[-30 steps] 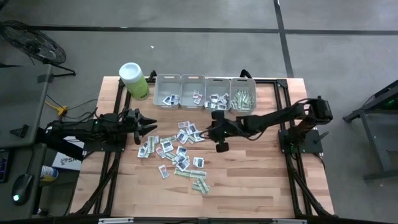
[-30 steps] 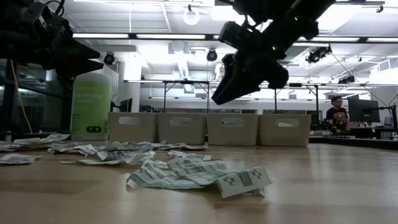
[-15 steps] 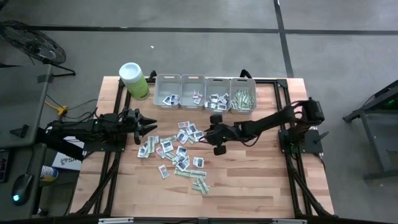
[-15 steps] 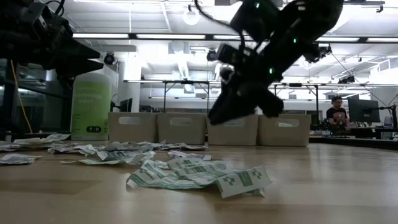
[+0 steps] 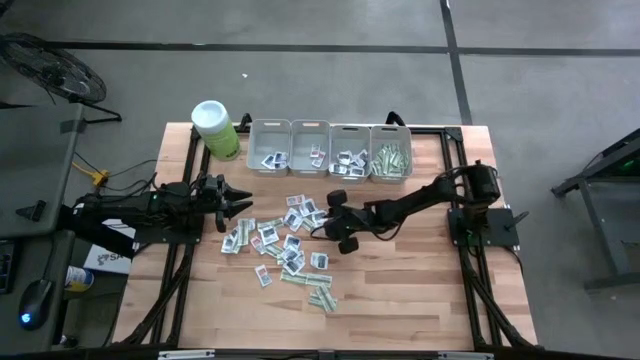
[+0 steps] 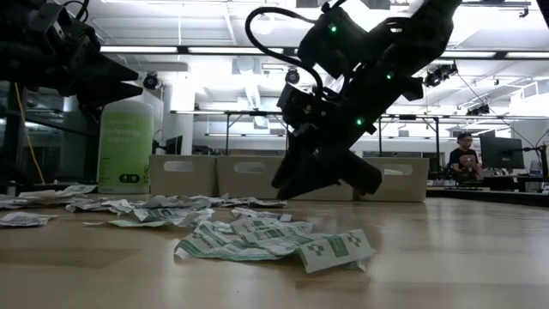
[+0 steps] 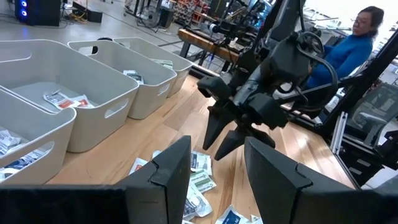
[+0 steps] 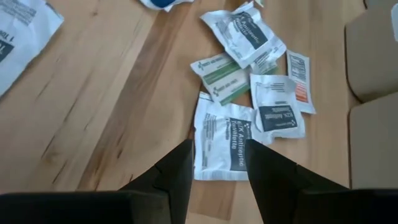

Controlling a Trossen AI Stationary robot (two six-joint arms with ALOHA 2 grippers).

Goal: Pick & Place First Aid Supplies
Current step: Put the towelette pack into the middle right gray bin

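The first aid supplies (image 5: 285,240) lie scattered flat in the middle of the table, white square packets mixed with green-and-white strips (image 6: 257,236). My right gripper (image 5: 322,226) reaches in from the table's right, tilted down and open at the pile's right edge. In the right wrist view its fingers (image 8: 180,162) stand on either side of a white packet with dark print (image 8: 219,146), close above the table. My left gripper (image 5: 240,205) hangs open above the pile's left edge, holding nothing (image 7: 216,168).
Several grey bins (image 5: 330,150) stand in a row at the far edge, each holding some packets. A lime-green canister with a white lid (image 5: 215,128) stands to their left. Bare wood (image 5: 400,290) lies toward the near and right edges. A person (image 7: 367,31) sits beyond the table.
My right gripper has moved toward the table's left and down, from mid-air near the bins to just above the packets at the pile's right edge, tipping its fingers downward. It has stayed open. The packets have not moved.
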